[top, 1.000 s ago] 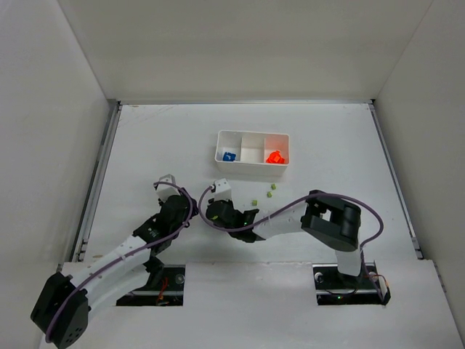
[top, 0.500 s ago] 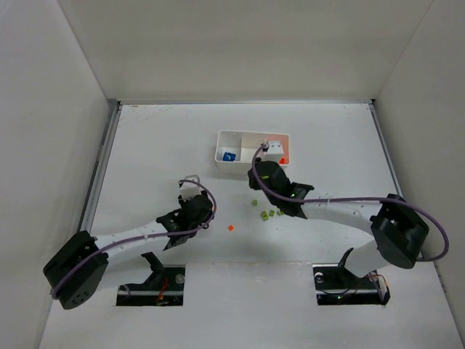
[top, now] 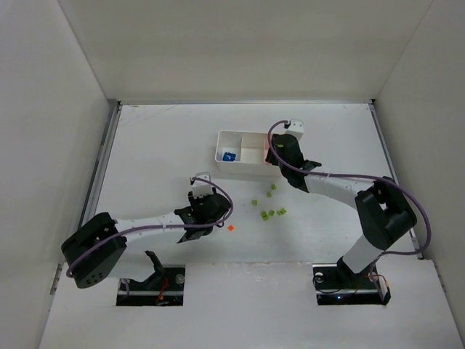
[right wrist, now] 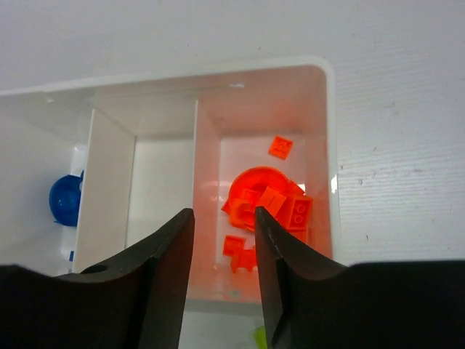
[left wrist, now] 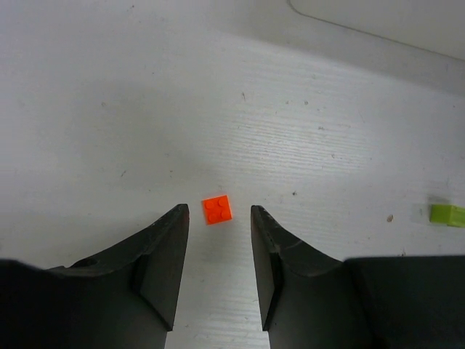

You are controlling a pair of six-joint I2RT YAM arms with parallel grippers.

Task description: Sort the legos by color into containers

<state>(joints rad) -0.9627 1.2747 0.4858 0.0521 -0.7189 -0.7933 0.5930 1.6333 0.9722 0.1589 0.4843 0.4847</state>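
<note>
Legos in bright orange-red plastic lie heaped in one end compartment of the small white rectangular plastic tray. The right tool hangs directly over that heap, its two dark jaws apart with nothing between them. Past the tray's middle compartment, a blue piece sits in the compartment at the other end. In the overhead view the right tool covers the tray's right-hand end, and the blue piece shows at its left-hand end.

The left tool is low over the white surface, on the near side of the tray and well apart from it. Its jaws are parted and grip nothing. A single small square orange-red brick lies flat on the surface just beyond the fingertips, in line with the gap between them. From overhead, the left tool and the orange-red brick sit just beside each other.

Several tiny yellow-green bricks are scattered on the surface between the tray and the orange-red brick, nearer the tray's right-hand end. One of them shows at the edge of the left wrist view.
</note>
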